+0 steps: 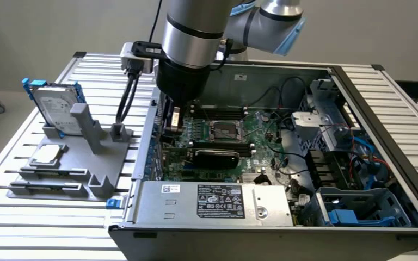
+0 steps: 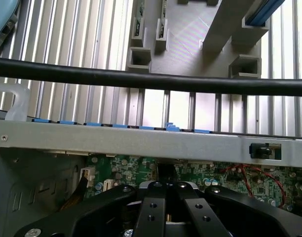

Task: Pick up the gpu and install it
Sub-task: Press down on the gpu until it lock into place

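The gpu (image 1: 217, 158) sat inside the open computer case, on the motherboard below the processor socket. Its black rounded shroud faced up, long side running across the board, level. A thin strip of green board showed along its lower edge. End bracket not discernible.

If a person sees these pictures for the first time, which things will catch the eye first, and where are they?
First comes the big silver and black robot arm, reaching down into the open computer case over the green motherboard. Its gripper is shut above the board, just inside the case wall. At the exterior view's left, a grey holder carries a silver hard drive with a blue frame.
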